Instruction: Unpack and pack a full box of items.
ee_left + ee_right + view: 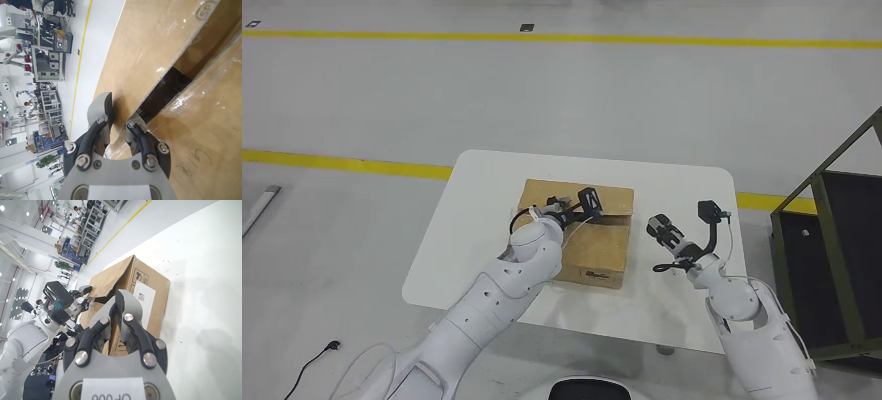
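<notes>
The cardboard box (582,235) is sitting near the middle of the white table (682,190), one top flap (143,56) standing a little raised over a dark gap; the left gripper (121,109) is pinching that flap's ragged edge, one finger above the card and one beneath. The right gripper (118,302) is hovering just beside the box's end, its fingers drawn together on nothing; so nothing is bracing the box, and a hard pull is likely risking a torn flap, a slipped grip, or the box dragging across the table.
</notes>
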Robot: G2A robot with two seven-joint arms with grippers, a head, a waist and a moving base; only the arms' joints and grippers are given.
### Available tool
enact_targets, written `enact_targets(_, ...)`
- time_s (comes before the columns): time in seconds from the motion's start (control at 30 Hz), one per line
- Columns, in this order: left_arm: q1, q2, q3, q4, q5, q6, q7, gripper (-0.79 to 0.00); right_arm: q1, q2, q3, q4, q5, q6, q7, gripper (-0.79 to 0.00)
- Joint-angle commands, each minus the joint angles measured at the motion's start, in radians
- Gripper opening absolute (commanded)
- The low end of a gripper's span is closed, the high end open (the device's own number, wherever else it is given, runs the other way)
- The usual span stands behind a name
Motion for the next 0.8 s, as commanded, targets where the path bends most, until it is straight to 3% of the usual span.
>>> enact_targets(0.0,0.007,0.002,-0.011,-0.014,0.002,-0.008,-0.002,-0.785,0.003,0.0,-0.003,0.002,0.0,0.0,0.002,-0.785)
enact_targets(0.3,0.085,0.027,-0.077,-0.155,0.032,-0.076,-0.052,-0.785,0.015,-0.001,-0.009,-0.002,0.004,0.001,0.008,-0.785)
enact_targets(0.77,0.287,0.077,-0.224,-0.498,0.024,-0.235,-0.166,-0.785,-0.013,0.006,0.03,-0.08,0.016,-0.004,0.011,-0.785)
